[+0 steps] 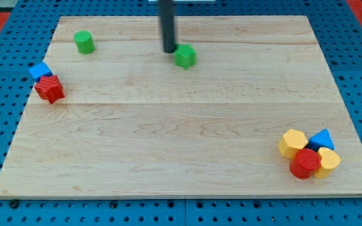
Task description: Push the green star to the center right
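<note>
The green star (pixel 185 56) lies on the wooden board (pixel 181 132) near the view's top, a little right of the middle. My tip (pixel 170 50) stands just to the star's upper left, touching it or nearly so. The dark rod rises from there out of the view's top edge.
A green cylinder (pixel 84 42) sits at the upper left. A blue block (pixel 40 70) and a red star (pixel 49 89) touch at the left edge. At the lower right cluster two yellow blocks (pixel 292 142) (pixel 327 161), a blue triangle (pixel 322 139) and a red cylinder (pixel 305 163).
</note>
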{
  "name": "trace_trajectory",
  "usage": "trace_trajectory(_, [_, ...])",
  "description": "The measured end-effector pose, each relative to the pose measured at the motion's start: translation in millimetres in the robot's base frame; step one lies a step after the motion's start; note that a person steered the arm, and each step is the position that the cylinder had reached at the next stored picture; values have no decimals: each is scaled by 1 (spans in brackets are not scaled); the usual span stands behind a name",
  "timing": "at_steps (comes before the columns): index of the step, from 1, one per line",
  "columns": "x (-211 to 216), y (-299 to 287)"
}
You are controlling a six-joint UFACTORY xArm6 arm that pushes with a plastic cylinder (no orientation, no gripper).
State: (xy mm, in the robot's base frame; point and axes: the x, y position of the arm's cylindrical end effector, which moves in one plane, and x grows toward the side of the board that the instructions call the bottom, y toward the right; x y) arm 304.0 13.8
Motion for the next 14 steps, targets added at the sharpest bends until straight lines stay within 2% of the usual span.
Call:
trace_trajectory(1, [4,32])
trace_trajectory(2, [-14,0])
trace_trajectory(3, [-6,-36])
trace_trajectory(4, [25,-7])
trace_trajectory(6, [37,115])
trace_trajectory(8, [42,55])
trace_trajectory(9, [69,80])
trace_trajectory(11, [73,152])
trace_trajectory(12, [73,152])
trace_trajectory(13, [64,108])
trace_trajectory(14, [34,111])
